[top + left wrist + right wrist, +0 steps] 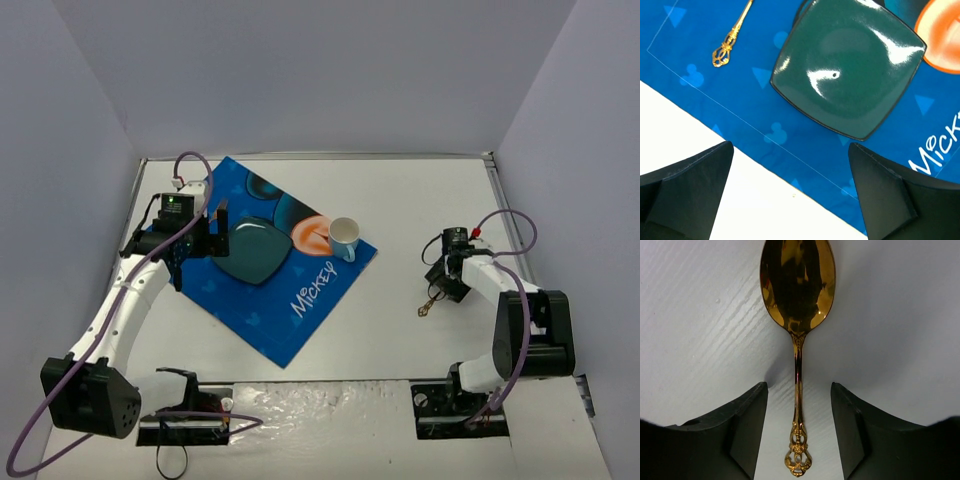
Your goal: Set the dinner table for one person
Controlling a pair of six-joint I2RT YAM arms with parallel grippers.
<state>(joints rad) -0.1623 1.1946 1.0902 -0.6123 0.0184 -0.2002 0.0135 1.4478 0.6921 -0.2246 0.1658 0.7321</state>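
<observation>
Step in hand: spoon pickup, right arm.
My right pincer (799, 390), released, straddles the gold spoon (797, 285) on the surface (420, 200), right of the placemat (270, 320); next, I judge, clench on the handle; left pincer (790, 146) released.

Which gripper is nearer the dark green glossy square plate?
Left. The left gripper hovers beside the dark green square plate; the right gripper is far across the white table, straddling a gold spoon.

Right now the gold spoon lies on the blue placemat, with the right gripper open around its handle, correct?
Not quite. The gold spoon lies on the bare white dinner table, not the blue placemat, as the right wrist view shows. The right gripper is indeed open around its handle.
</observation>
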